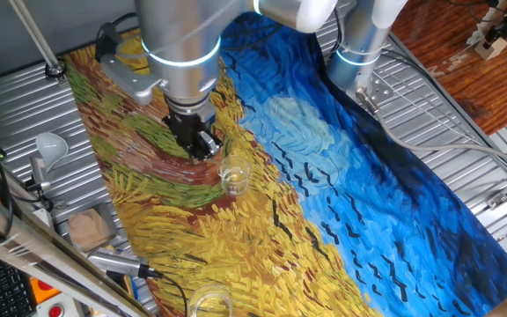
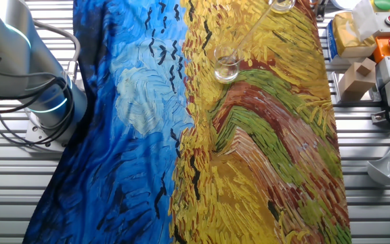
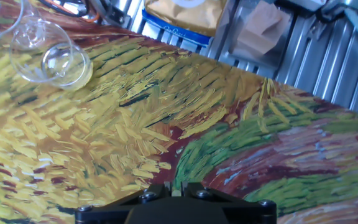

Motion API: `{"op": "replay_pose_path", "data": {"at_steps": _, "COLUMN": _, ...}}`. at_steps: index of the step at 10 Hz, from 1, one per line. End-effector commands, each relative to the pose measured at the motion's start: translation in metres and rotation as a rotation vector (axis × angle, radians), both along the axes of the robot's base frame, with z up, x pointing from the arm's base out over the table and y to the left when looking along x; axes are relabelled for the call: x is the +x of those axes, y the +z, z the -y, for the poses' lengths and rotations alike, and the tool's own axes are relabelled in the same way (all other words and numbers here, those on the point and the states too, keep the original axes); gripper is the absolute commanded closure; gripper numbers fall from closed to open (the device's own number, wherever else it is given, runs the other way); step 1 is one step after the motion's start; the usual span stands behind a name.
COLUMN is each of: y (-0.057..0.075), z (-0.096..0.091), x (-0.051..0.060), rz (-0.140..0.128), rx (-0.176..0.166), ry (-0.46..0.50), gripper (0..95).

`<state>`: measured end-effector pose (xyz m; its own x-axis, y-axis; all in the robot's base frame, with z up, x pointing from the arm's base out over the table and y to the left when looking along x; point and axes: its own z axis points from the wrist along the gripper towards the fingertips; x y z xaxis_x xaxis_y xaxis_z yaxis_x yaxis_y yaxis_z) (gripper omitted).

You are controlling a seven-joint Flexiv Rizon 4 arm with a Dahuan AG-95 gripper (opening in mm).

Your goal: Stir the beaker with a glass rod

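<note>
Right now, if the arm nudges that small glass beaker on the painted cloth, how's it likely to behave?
The beaker is thin clear glass, so it is probably light, fragile and slippery to grip. It stands upright on soft cloth, so a sideways nudge may tip it rather than slide it. The glass rod leaning in it could swing or roll out.

The arm [image 1: 183, 53] reaches down over the table. The gripper [image 1: 202, 143] points down, high and holding nothing. Its fingers look close together.

Clear glossy glass beaker [image 1: 234, 177] on matt painted cloth [image 1: 341, 202] over ribbed metal table [image 1: 447, 114].
</note>
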<state>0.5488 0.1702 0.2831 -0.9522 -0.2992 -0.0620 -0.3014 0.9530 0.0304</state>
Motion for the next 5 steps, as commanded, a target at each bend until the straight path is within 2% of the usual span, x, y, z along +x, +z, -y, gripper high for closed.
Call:
{"op": "replay_pose_path", "data": {"at_steps": 1, "y": 0.0001, "z": 0.0001, "x": -0.0003, "rz": 0.059, "rx": 0.053, "ry": -0.019, "gripper": 95.0}}
{"op": "replay_pose_path", "data": {"at_steps": 3, "y": 0.0001, "z": 0.0000, "x": -0.0003, "rz": 0.061, "rx": 0.047, "ry": -0.005, "gripper": 95.0}}
{"op": "replay_pose_path", "data": {"at_steps": 5, "y": 0.0000, "z": 0.0002, "x": -0.0004, "rz": 0.057, "rx": 0.025, "ry": 0.024, "gripper": 95.0}}
